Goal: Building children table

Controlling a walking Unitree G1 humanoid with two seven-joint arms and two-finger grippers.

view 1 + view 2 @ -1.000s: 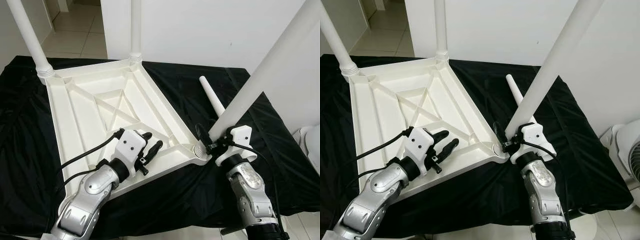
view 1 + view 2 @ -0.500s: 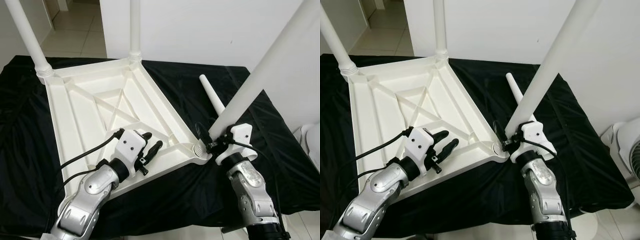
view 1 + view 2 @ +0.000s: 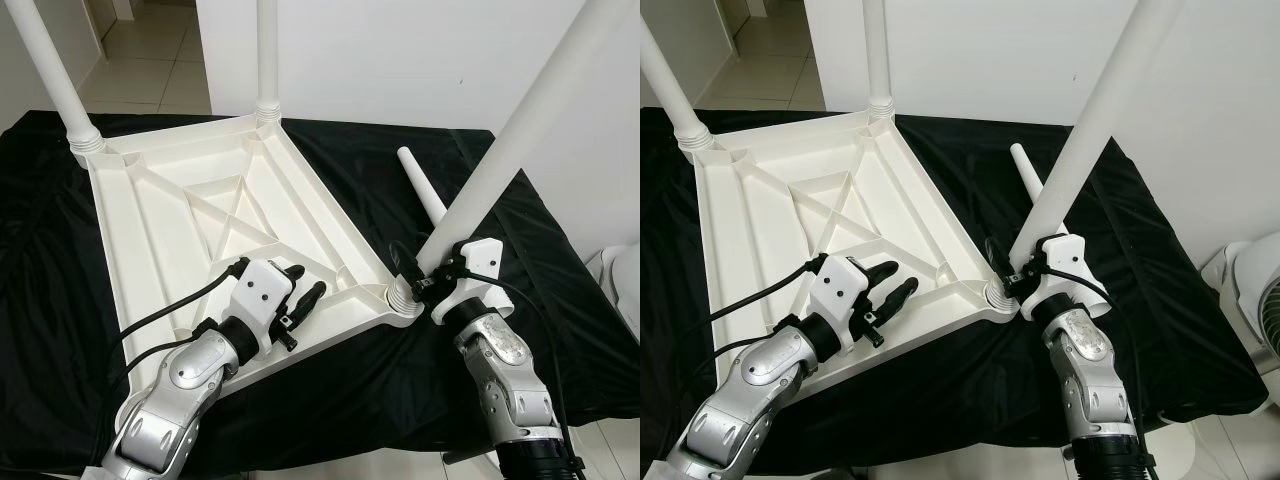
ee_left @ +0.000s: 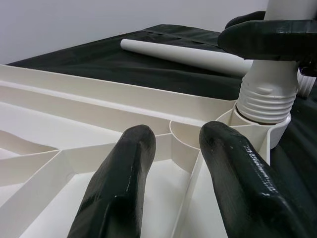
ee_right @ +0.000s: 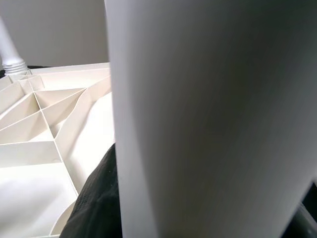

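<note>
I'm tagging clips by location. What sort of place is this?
Probably a room in a home: a tiled floor runs off behind plain white walls, a white fan stands nearby, and a black cloth covers the work surface.

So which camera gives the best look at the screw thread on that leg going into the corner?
The left wrist view: the leg's ribbed thread sits large and sharp above the corner socket. Both eye views show it small, beside the right gripper. The right wrist view shows the leg's smooth shaft.
</note>
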